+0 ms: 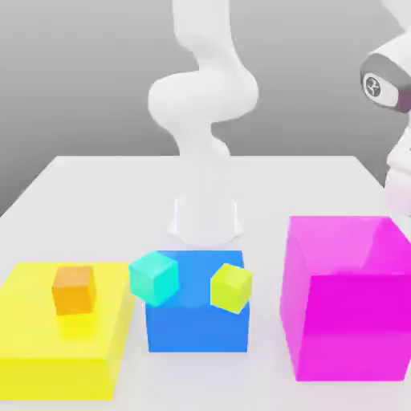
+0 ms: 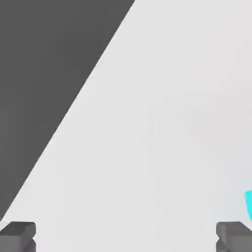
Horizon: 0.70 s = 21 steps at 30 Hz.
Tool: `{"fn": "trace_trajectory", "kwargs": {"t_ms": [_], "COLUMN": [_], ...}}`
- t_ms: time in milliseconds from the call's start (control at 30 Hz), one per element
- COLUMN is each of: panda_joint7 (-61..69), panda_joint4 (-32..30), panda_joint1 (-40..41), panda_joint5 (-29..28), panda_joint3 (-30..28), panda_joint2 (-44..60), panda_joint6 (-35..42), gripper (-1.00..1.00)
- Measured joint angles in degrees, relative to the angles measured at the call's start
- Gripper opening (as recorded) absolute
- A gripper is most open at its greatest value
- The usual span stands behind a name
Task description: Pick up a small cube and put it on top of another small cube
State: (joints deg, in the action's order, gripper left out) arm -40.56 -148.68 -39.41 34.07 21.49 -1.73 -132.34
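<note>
While no small cube is yet held, selection of the pick target is the step in hand. Three small cubes are available: the cyan cube [image 1: 153,277] and the yellow-green cube [image 1: 231,287] both rest tilted on the blue block [image 1: 197,321], cyan at its 10 o'clock corner, yellow-green toward 2 o'clock, set apart from each other. The orange cube [image 1: 74,290] sits upright on the yellow slab [image 1: 56,341], at 9 o'clock from the blue block. The magenta block [image 1: 349,297] stands at 3 o'clock, well apart.

The jaws are spread wide with nothing between them; both fingertips [image 2: 17,236] frame bare counter [image 2: 157,123] in the hand view. The arm [image 1: 389,88] is raised at 1 o'clock of the scene, well apart from every cube.

Recommended procedure, as a judgement: take one tilted cube as the load and the upright orange cube as the base, since a level top gives the better seat. Align the jaws with two parallel faces of the tilted cube before descending, centre over it, and close only once the fingertips straddle it fully.
</note>
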Motion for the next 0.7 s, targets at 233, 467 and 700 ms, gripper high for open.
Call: {"fn": "trace_trajectory", "kwargs": {"t_ms": [233, 467, 700], "panda_joint7": [-11.7, -29.9, -49.0], "panda_joint4": [-12.2, -13.4, -13.8], "panda_joint1": [-7.6, -4.7, -1.6], "panda_joint5": [-2.0, -9.0, -17.1], "panda_joint3": [3.4, 0.5, -2.5], "panda_joint2": [4.9, 4.3, 3.1], "panda_joint6": [-1.7, -10.0, -18.3], "gripper": [0.0, 0.0, 0.0]}}
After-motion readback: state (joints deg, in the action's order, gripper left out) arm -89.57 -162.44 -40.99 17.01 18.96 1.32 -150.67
